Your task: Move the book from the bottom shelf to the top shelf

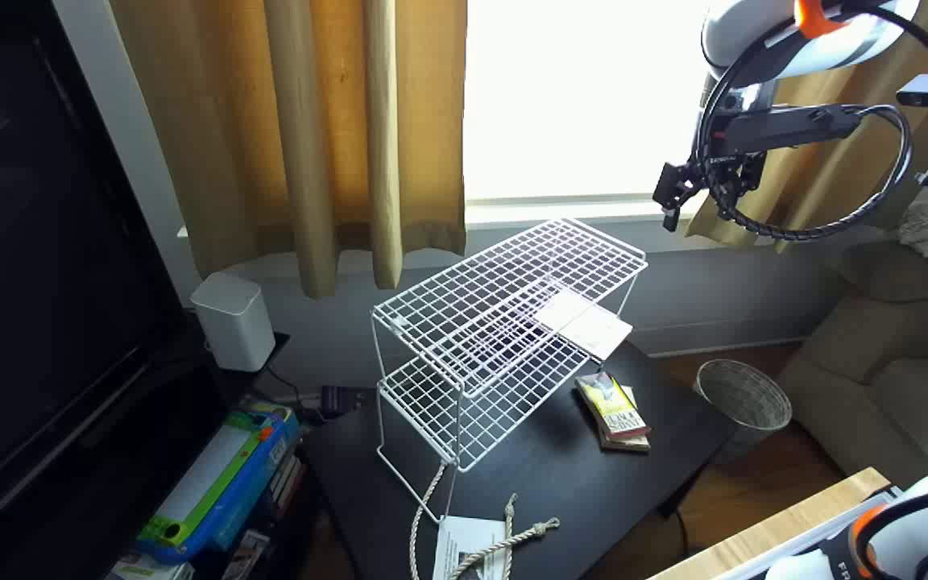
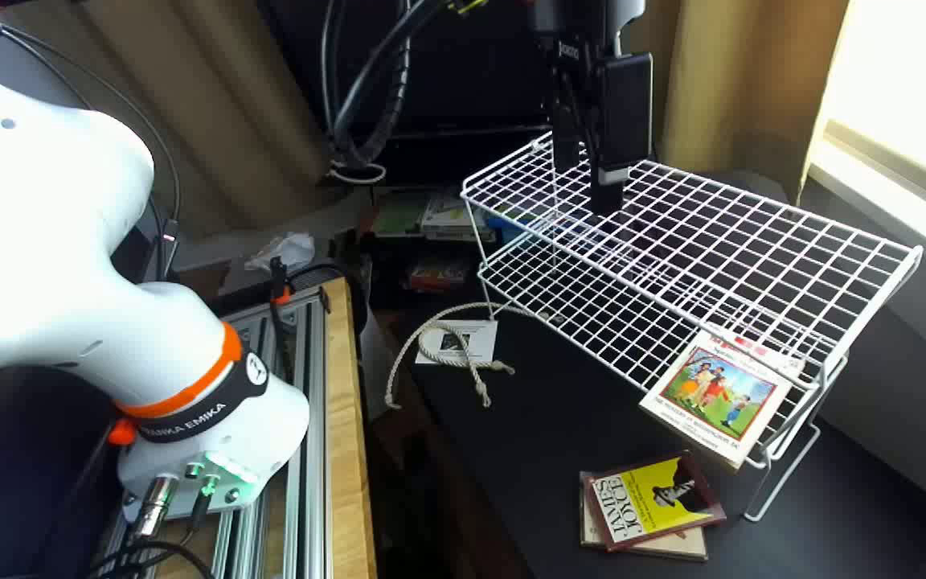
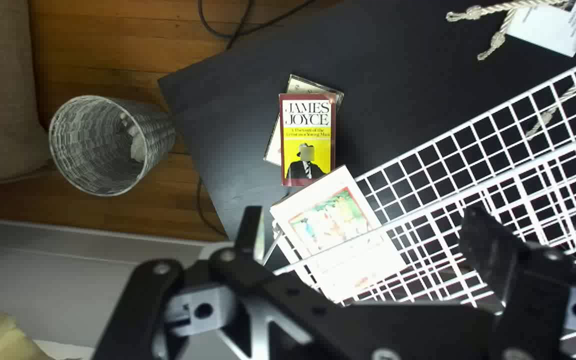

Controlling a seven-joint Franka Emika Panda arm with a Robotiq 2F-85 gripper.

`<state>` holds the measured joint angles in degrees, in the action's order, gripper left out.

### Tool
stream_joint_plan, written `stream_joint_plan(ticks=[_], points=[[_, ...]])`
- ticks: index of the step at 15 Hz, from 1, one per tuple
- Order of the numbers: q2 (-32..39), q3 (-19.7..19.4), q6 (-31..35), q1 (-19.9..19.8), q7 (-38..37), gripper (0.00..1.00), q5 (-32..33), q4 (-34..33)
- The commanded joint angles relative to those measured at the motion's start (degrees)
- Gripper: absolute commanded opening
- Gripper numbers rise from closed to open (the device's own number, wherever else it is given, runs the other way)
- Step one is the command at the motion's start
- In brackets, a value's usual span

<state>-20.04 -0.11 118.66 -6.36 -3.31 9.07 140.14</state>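
Observation:
The book (image 1: 585,322) lies flat on the bottom shelf (image 1: 504,407), near one end, its cover up. It also shows in an exterior view (image 2: 716,394), where part of it sticks out past the shelf's long edge. The top shelf (image 1: 504,286) is above it and covers part of it; no object lies on the top shelf. My gripper (image 1: 706,201) is open and empty, higher than the top shelf. In the wrist view the gripper's fingers (image 3: 363,217) are wide apart, with the book (image 3: 328,220) below between them, partly washed out by glare.
A yellow-and-red paperback (image 2: 660,498) lies on another flat item on the black table, beside the rack near the book. A rope (image 2: 463,354) and a white sheet (image 1: 468,540) lie at the rack's other end. A wire basket (image 3: 103,145) stands beyond the table. A window (image 1: 577,105) is behind.

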Motion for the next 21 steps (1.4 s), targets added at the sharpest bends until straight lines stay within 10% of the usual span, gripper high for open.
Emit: stream_joint_plan(ticks=[1,6,11,16,21], points=[[0.03,-0.66,-0.15,0.72,-0.21,1.0,0.23,-0.08],[1.46,-1.38,1.06,0.38,0.09,1.0,-0.24,0.34],[7.46,-6.44,16.07,0.53,3.83,1.0,-8.44,6.28],[13.92,-20.6,28.07,11.54,25.92,1.0,-31.86,11.38],[18.53,-23.48,24.91,12.3,49.68,1.0,-55.98,10.15]])
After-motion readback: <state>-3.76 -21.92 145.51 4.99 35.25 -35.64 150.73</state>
